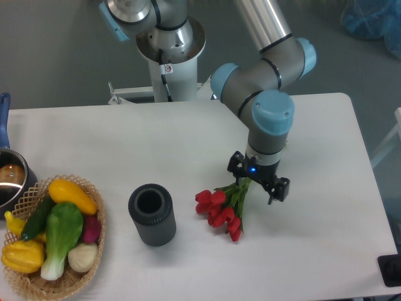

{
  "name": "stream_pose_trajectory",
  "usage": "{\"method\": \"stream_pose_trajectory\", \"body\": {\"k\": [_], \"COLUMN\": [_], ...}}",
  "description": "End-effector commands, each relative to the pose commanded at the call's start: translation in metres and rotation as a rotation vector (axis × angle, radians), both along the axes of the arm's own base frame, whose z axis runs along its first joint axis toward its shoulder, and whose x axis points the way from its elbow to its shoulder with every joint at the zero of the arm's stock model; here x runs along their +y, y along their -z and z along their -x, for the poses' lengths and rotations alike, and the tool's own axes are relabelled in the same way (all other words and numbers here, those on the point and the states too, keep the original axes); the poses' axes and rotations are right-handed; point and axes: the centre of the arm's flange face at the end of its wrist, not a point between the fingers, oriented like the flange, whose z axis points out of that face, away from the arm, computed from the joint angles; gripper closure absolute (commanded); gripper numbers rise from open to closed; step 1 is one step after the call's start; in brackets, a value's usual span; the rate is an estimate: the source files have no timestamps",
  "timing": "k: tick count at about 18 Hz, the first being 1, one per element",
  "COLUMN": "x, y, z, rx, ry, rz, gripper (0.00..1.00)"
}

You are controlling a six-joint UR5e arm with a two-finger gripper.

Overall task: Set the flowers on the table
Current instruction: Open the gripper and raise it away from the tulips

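The white table (326,132) carries a dark vase (151,215) standing upright near its middle. The flowers (220,207) lie just right of it, apparently flat on the top. A wicker basket (37,282) of vegetables sits at the left front, with a pot (9,182) behind it.

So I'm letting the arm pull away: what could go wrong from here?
1. The end effector sits right over the stems of the flowers; it has let go, but a finger could still catch a stem as it retreats.
2. The vase stands close to the blooms; a snagged bunch might nudge it.
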Motion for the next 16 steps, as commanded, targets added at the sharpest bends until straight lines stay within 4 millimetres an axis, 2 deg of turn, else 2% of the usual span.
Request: {"method": "stream_pose_trajectory", "body": {"k": [1, 6, 9, 13, 16], "x": [0.000, 0.007, 0.013, 0.011, 0.007], "y": [-0.019, -0.089, -0.119, -0.151, -0.164], "z": [0.001, 0.011, 0.007, -0.005, -0.014], "rx": [0.007, 0.035, 0.038, 0.079, 0.082], "ry": [-0.009, -0.117, -0.105, -0.082, -0.072], "rz": [-0.049, -0.202, -0.292, -0.350, -0.378], "gripper": [0.00, 0.00, 0.00, 0.00, 0.00]}}
